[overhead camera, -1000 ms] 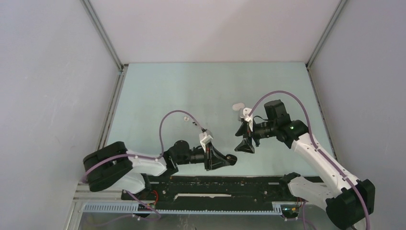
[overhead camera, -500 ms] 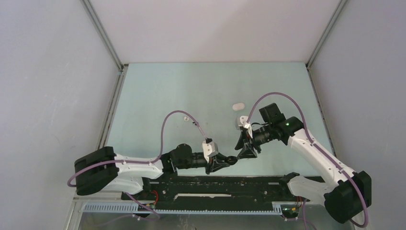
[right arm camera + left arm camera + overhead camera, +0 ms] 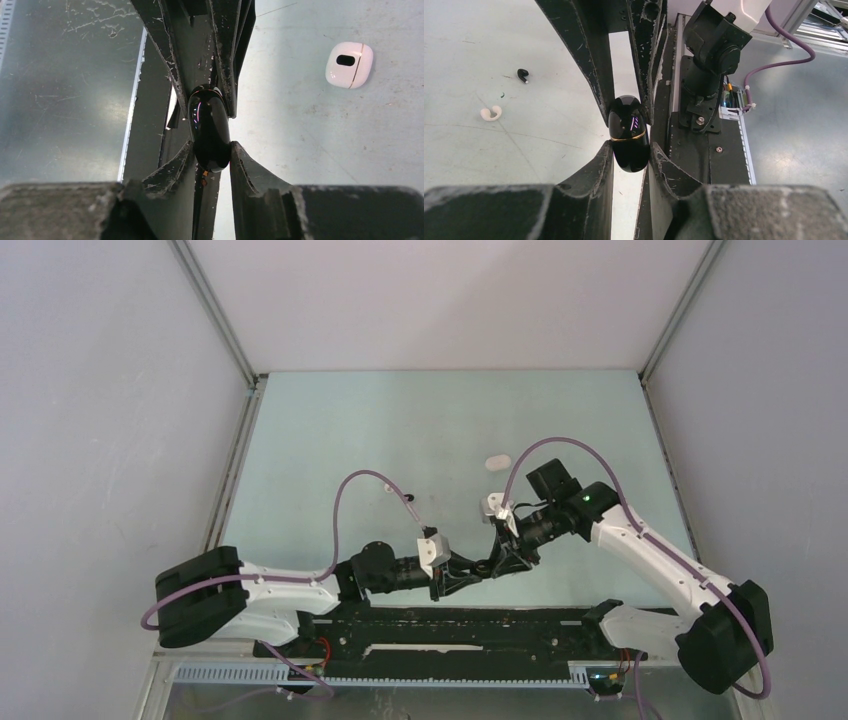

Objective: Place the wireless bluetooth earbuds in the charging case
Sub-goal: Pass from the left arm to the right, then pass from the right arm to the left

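Care is needed: left gripper (image 3: 630, 147) and right gripper (image 3: 211, 146) both squeeze their jaws on the black case (image 3: 628, 120), so open it slowly.

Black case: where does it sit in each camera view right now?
Top view: black case, low centre, barely visible where the left gripper and right gripper meet.
Left wrist: centre, pinched between fingers.
Right wrist: centre, again between fingers.
Shared landmark: the two opposing pairs of fingers meeting on the case.
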`<state>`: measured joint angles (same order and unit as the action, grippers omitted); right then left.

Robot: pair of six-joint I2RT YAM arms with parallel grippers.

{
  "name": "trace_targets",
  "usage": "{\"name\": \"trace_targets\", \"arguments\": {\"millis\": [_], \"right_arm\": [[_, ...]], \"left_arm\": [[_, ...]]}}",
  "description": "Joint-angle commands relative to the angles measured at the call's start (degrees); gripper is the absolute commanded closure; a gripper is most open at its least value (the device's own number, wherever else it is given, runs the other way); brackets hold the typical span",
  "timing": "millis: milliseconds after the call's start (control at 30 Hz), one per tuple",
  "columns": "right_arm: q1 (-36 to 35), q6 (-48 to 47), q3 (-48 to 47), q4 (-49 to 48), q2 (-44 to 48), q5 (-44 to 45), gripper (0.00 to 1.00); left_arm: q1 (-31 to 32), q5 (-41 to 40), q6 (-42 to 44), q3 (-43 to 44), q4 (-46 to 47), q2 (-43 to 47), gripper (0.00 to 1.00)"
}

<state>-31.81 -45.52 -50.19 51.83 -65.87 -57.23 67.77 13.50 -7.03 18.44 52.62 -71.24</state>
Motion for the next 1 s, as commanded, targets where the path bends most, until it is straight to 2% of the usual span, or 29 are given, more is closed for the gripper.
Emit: {"name": "trace_targets", "arguments": {"millis": [0,67,133,233,333,400,600,767,967], "right_arm": [[-0.6,0.2,-2.0,-0.8,-0.2,1.4,0.77],[-0.9,1.2,-2.1,-1.8,0.4,2.5,0.86],[-2.0,2.0,-2.1,-2.4,1.4,5.2,0.90],[-7.0,2.6,-2.2,-1.3,2.1,13.6,0.92],[-12.4,3.8,-2.2,0.2,1.4,22.8,0.94],[-13.8,5.0,-2.2,0.5,1.2,25.4,0.95],[-14.0,6.5,-3.9,0.7,1.2,25.0,0.95],[-13.9,7.1,-5.5,1.3,0.4,24.3,0.95],[-13.2,7.5,-5.5,1.5,0.2,22.4,0.95]], "left_arm": [[0.1,-1.7,0.7,0.1,3.5,-0.5,0.98],[0.1,-2.2,1.0,1.1,1.2,-1.4,0.87],[0.2,-3.0,2.3,2.2,-2.4,-1.9,0.73],[0.9,-5.0,5.3,2.4,-6.0,-1.3,0.64],[1.4,-6.0,7.7,3.1,-9.0,-1.2,0.63],[2.0,-6.6,9.6,3.7,-10.6,-1.6,0.63],[3.6,-7.1,9.8,4.2,-8.3,-4.2,0.68],[4.8,-8.4,8.9,3.9,-5.4,-6.0,0.60],[5.1,-9.2,7.9,2.9,-2.2,-6.3,0.62]]}}
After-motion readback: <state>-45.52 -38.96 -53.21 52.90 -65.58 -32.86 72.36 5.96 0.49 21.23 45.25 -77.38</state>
